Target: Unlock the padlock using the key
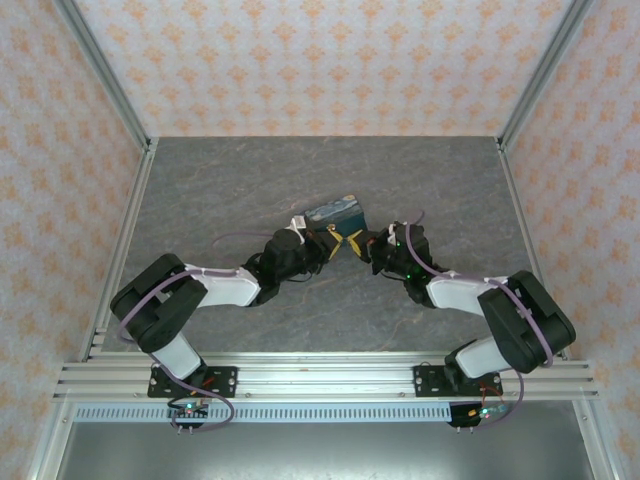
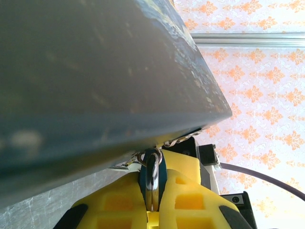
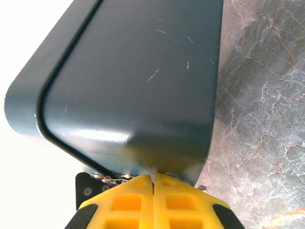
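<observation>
The left jaws are clenched on the padlock (image 2: 152, 181), a teal sliver with a shiny metal strip wedged between the yellow fingers (image 2: 190, 198), right under the box (image 2: 95, 71) edge. The right jaws are pressed together, nearly touching; I cannot tell whether they pinch anything. A thin wire ring (image 3: 108, 178) sits just beside them. Both meet at the box's near corner on the bench (image 1: 300, 170)

Shiny metal padlock (image 2: 151, 181), glossy scratched box (image 3: 143, 81)
</observation>
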Controlling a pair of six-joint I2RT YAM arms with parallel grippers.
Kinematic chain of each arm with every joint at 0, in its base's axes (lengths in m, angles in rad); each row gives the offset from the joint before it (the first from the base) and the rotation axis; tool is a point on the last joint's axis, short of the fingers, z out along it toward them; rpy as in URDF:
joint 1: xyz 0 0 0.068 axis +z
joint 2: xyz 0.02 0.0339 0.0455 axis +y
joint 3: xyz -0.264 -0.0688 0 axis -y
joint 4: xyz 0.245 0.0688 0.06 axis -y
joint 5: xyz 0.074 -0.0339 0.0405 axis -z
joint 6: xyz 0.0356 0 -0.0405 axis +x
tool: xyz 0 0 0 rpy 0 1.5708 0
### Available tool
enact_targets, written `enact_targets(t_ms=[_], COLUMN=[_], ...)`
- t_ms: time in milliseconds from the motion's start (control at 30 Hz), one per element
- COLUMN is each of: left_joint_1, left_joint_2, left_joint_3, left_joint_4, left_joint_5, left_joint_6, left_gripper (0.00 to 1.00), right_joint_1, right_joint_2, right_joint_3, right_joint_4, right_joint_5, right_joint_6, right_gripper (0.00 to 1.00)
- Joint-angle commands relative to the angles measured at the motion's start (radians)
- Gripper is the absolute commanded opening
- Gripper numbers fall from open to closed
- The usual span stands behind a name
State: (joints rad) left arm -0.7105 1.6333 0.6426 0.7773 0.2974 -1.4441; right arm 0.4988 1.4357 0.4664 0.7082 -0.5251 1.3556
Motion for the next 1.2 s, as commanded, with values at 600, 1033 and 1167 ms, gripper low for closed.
enact_targets(t_ms=[600, 1033, 1167], left_joint_1=[-0.041, -0.041, -0.041], left_joint_2=[0.017, 0.085, 0.087], left_joint_3=[0.005, 0.004, -0.004], left_joint_4=[-0.023, 0.047, 0.057], left_joint_5=[0.120, 0.108, 0.105], left_joint_6=[0.077, 0.054, 0.053], left_gripper=[0.00, 0.00, 0.00], right_joint_1=[0.014, 0.080, 0.080], right_joint_2=[-0.053, -0.062, -0.016], right_joint_3=[0.074, 0.047, 0.058], right_joint_4=[-0.060, -0.012, 0.047], right_joint_5=[-0.097, -0.083, -0.098], right_joint_6=[-0.059, -0.045, -0.016], right_gripper=[0.00, 0.00, 0.00])
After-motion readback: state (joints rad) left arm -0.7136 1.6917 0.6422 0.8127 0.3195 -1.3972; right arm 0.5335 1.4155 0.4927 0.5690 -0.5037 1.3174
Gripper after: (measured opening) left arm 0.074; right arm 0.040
